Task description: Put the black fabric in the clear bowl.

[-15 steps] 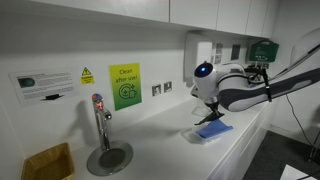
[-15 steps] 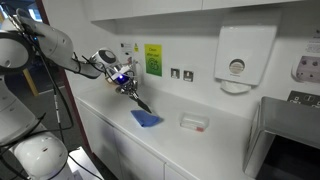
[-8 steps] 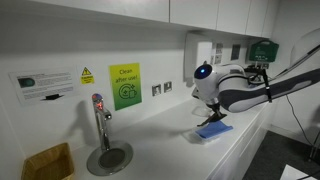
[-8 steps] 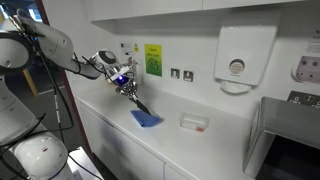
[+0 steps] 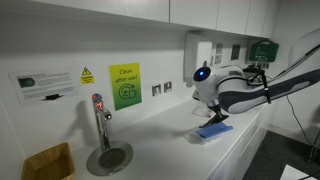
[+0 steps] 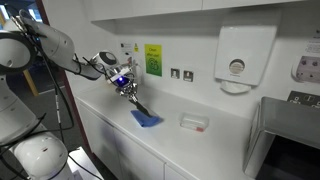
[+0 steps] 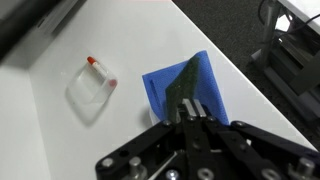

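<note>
Black fabric hangs as a narrow, limp strip from the tool, whose fingers are pressed together on its upper end. In the wrist view the strip dangles directly below the tool, over the blue cloth, which lies over a second clear tub. In an exterior view the lower end of the black fabric is just above or touching the blue cloth; which of the two cannot be told.

The clear bowl stands on the surface off to one side of the tool. It is apart from the blue cloth, with bare surface between them, and faint against the white.

Step in hand, as judged: lower the fabric onto the blue cloth.

Recommended procedure:
1. Hold the pinch firm; the grip is on one end only.
2. Keep the hanging end above the blue cloth, so that the cloth is not dragged along.
3. Move sideways until the tool is centred over the blue cloth.
4. Lower the tool so the hanging end folds onto the blue cloth, then spread the fingers. An off-centre release would probably leave fabric draped over the rim.
5. Avoid touching the bowl; it looks light and may slide.
</note>
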Robot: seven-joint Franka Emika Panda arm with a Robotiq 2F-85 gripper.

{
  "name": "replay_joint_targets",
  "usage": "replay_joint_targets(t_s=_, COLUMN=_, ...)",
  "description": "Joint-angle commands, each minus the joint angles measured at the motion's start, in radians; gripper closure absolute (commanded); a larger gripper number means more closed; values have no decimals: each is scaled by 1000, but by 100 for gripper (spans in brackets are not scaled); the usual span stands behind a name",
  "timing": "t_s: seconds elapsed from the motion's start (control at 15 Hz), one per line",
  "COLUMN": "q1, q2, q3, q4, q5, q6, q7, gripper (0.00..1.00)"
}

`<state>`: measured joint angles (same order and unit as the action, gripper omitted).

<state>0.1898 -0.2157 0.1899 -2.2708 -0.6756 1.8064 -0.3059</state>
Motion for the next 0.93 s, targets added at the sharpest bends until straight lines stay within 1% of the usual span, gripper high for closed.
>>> replay_joint_targets(t_s=0.0, q1=1, q2=8, q3=-3, q4=-1, q5=-1, q6=-23, q7=15, gripper=100)
replay_joint_targets(t_s=0.4, q1=-1, q2=53, q3=1, q4=4, q5=-27, q6=-14, q7=52, gripper=100)
replay_joint_targets(t_s=0.87, q1=0, q2=61, q3=2, q4=-1, q5=-51, q6=-6, q7=78, gripper=100)
